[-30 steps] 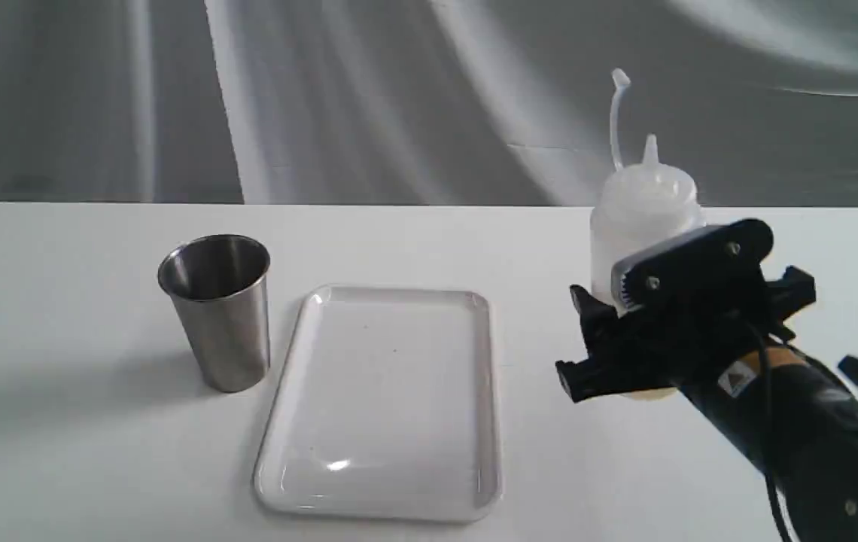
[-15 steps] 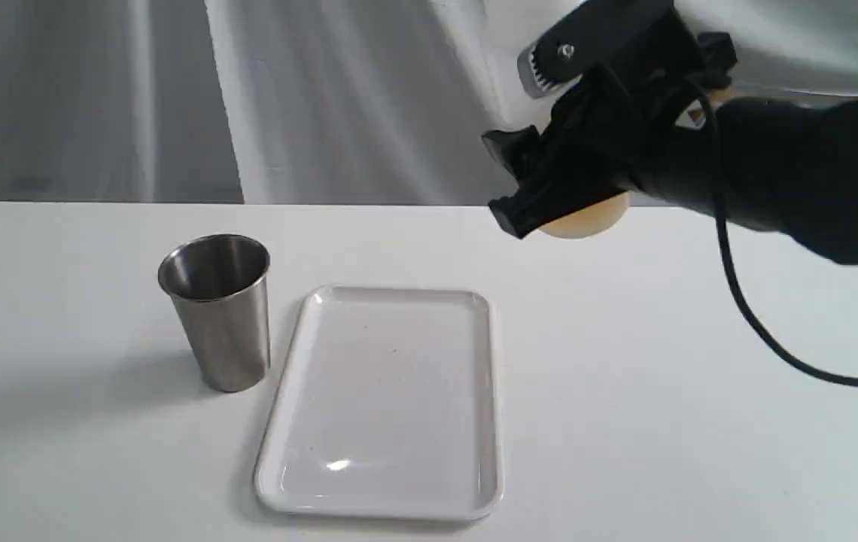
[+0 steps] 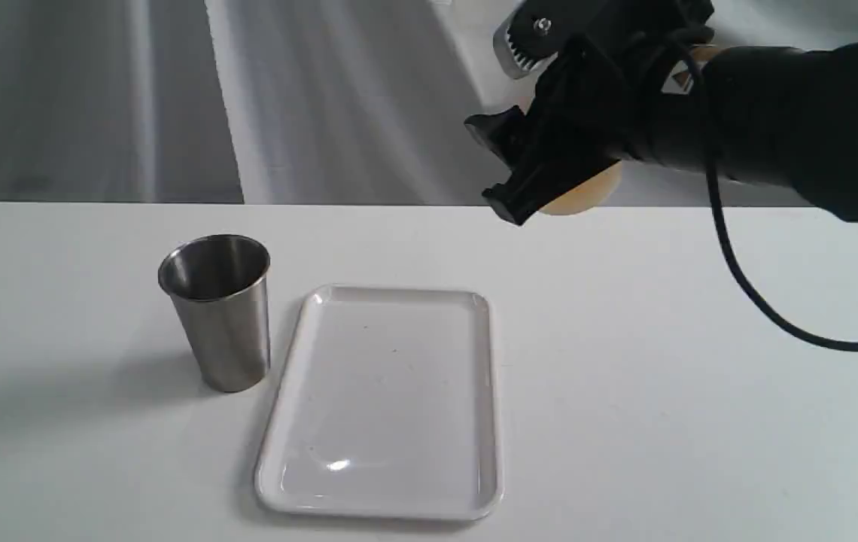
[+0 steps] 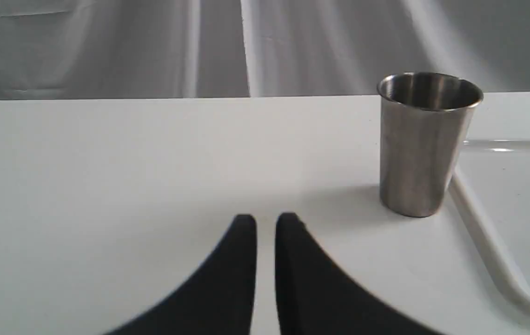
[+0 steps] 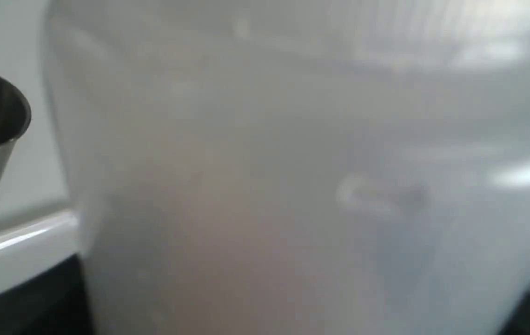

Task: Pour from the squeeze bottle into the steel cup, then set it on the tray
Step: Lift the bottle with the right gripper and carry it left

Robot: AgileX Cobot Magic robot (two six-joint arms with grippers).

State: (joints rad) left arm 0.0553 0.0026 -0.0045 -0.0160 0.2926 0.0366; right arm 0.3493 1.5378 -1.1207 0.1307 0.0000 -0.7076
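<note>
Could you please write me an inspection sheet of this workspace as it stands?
Surface: white table, no spills seen.
Job's things: squeeze bottle held in the air, amber liquid at its base; steel cup upright, close beside the tray; the tray lies flat with nothing on it.
Clutter: nothing seen.
Hands: right hand shut on the squeeze bottle; left hand low over the table, fingers almost together, holding nothing.
Cables: black cable hangs from the right arm.
Surroundings: grey draped cloth behind.
</note>
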